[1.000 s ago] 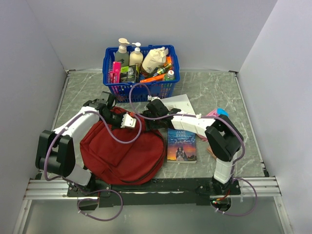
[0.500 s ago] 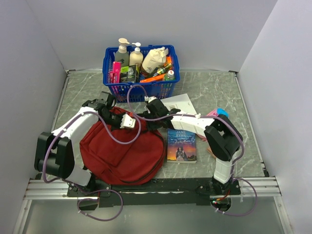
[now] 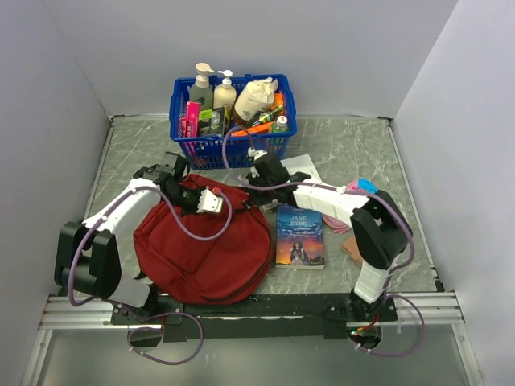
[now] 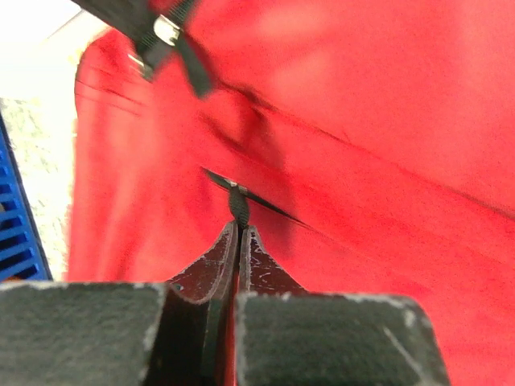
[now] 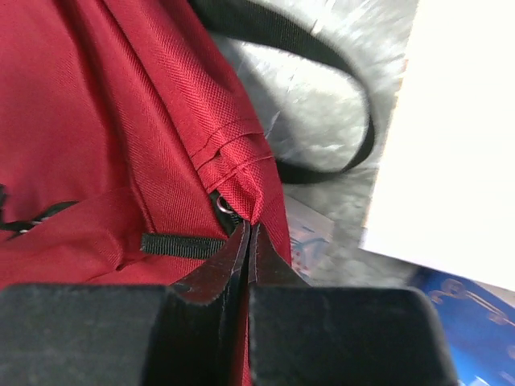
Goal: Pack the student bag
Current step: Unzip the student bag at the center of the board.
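The student bag, a dark-red backpack with black straps, lies flat at the front left of the table. My left gripper rests on its upper part, shut on a small black zipper pull against the red fabric. My right gripper is at the bag's upper right corner. It is shut on a fold of red fabric beside a metal zipper ring. A black strap loops over the table behind it.
A Jane Eyre paperback lies right of the bag. A white book lies behind it. A blue basket of bottles stands at the back. Pink and brown items lie by the right arm.
My right gripper closed on the bag's fabric corner and rose slightly. The left gripper stayed shut on the zipper pull.
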